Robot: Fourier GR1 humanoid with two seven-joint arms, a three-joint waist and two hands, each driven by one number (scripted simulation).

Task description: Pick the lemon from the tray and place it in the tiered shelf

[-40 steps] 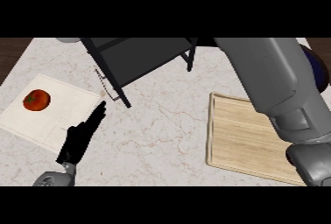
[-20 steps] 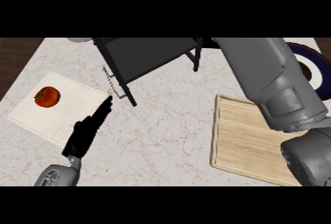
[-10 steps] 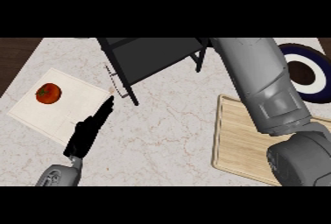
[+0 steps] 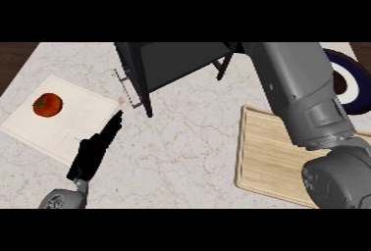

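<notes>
Where the counter (image 4: 188, 147) is concerned: a pale marbled top is seen, veined in light brown and filling most of the head view.
Room: a strip of dark brown wood (image 4: 14, 54) is seen past the counter's far left corner.
Tray (image 4: 43, 135): white and square, laid cornerwise at the left of the counter.
Fruit (image 4: 48, 105): round and red-orange rather than lemon yellow, with a small dark stem mark; it is seated on the tray's far part.
Tiered shelf (image 4: 174, 61): a black frame is set at the far middle, apart from the tray.
Cutting board (image 4: 268, 152): pale wood, laid at the right and partly covered by the right forearm (image 4: 301, 93).
Plate (image 4: 351, 83): dark blue and white, at the far right edge.
Left hand (image 4: 94, 152): fingers are held straight and together, nothing is held; it is placed across the tray's near right edge, well apart from the fruit.
Right hand: out of the view, so its state cannot be told.
</notes>
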